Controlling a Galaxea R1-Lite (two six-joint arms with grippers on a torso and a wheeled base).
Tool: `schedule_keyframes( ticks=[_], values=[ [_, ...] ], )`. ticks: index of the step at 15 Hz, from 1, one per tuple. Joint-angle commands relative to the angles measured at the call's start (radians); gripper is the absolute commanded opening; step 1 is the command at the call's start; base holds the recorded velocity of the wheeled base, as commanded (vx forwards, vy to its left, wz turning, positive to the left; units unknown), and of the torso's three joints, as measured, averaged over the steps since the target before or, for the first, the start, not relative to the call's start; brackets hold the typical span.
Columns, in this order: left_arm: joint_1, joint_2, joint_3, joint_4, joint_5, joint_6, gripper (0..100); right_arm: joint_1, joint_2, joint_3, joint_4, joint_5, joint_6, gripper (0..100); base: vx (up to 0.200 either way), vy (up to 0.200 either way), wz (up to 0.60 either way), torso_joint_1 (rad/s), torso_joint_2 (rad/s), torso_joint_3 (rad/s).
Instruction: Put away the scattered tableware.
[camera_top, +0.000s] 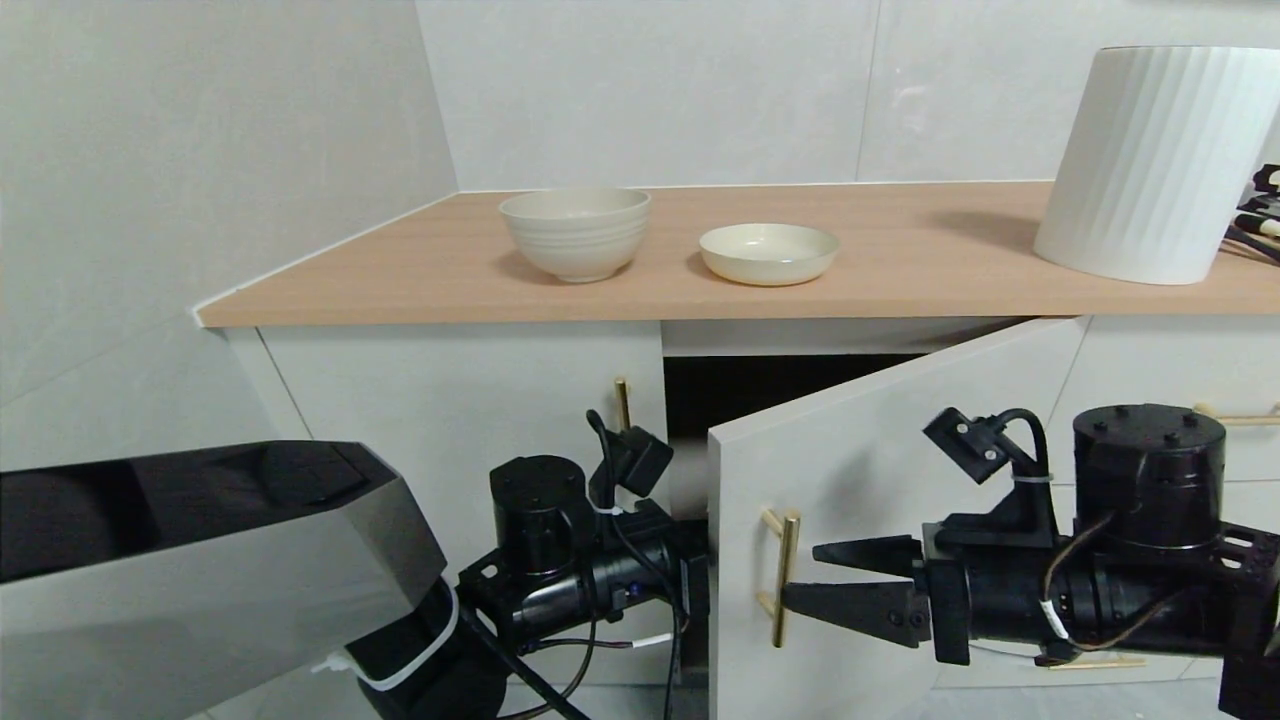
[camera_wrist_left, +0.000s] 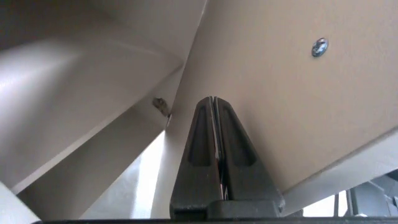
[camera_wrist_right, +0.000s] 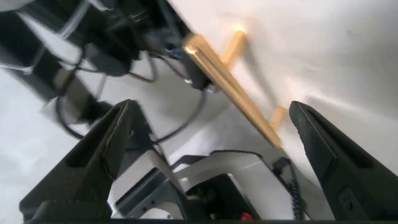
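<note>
The right pincer (camera_top: 800, 574) gapes wide at the gold handle (camera_top: 788, 540) of the cabinet door (camera_top: 850, 440), gripping nothing. The left pincer (camera_wrist_left: 212, 106) is closed, empty, by the door's inner face. The bowl (camera_top: 575, 233) and dish (camera_top: 768, 252) sit on the tabletop (camera_top: 400, 280).

The left claw (camera_wrist_left: 211, 109) points about level with its two fingers pressed together, tips close to a tan panel (camera_wrist_left: 292, 106). A screw (camera_wrist_left: 319, 46) sits in that panel. A small metal fitting (camera_wrist_left: 161, 106) shows at the panel's edge, beside paler boards (camera_wrist_left: 74, 93).
</note>
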Motion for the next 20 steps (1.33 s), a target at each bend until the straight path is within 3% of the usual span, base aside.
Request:
schedule_keyframes(
  ticks=[1, 4, 6, 11, 14, 20],
  values=[
    [-0.006, -0.01, 0.0, -0.002, 0.0, 0.0, 0, 0.013, -0.091, 0.086, 0.0, -0.055, -0.013, 100, 0.0, 0.0, 0.0, 0.0, 0.0, 0.0],
    [-0.016, -0.034, 0.006, -0.014, 0.006, -0.007, 0, 0.047, -0.213, 0.25, 0.0, -0.138, -0.074, 100, 0.0, 0.0, 0.0, 0.0, 0.0, 0.0],
    [-0.016, -0.068, -0.01, 0.05, 0.006, -0.011, 0, 0.072, -0.289, 0.324, 0.004, -0.139, -0.073, 100, 0.0, 0.0, 0.0, 0.0, 0.0, 0.0],
    [-0.033, -0.083, -0.013, 0.084, 0.007, -0.013, 0, 0.072, -0.345, 0.345, 0.006, -0.138, -0.076, 100, 0.0, 0.0, 0.0, 0.0, 0.0, 0.0],
    [-0.044, -0.085, -0.017, 0.099, 0.006, -0.014, 0, 0.092, -0.347, 0.347, 0.007, -0.139, -0.076, 100, -0.2, 0.0, 0.0, 0.002, 0.0, 0.004],
    [-0.058, -0.082, -0.108, 0.205, 0.007, -0.014, 0, 0.092, -0.347, 0.352, 0.006, -0.138, -0.076, 100, -0.033, 0.0, 0.0, 0.0, 0.0, 0.0]
  ],
)
